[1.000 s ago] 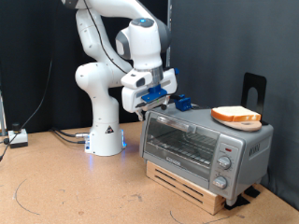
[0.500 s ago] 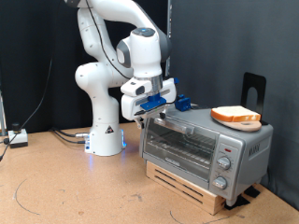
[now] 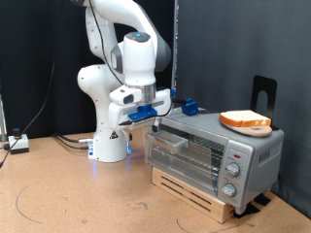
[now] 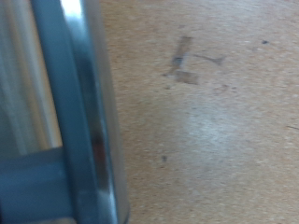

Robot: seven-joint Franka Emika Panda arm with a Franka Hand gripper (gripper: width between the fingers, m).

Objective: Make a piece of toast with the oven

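The silver-grey oven [image 3: 243, 155] stands on a wooden pallet at the exterior view's right. Its glass door [image 3: 185, 155] is tilted a little way open at the top. The piece of toast [image 3: 245, 120] lies flat on the oven's roof, towards its right end. My gripper [image 3: 148, 116], with a blue plate, is at the door's upper left corner and is open at the door handle [image 3: 165, 137]. In the wrist view the shiny handle bar [image 4: 84, 112] runs close down the left side of the frame above the brown table [image 4: 215, 121].
The arm's white base [image 3: 109, 146] stands just left of the oven. A black stand [image 3: 263, 97] rises behind the oven's right end. The wooden pallet [image 3: 194, 192] lifts the oven off the table [image 3: 78, 199]. A small box with cables [image 3: 17, 144] lies at the far left.
My gripper has moved left and down, away from the oven's front. The top of the door has come with it, from closed to partly open. The toast has not moved.
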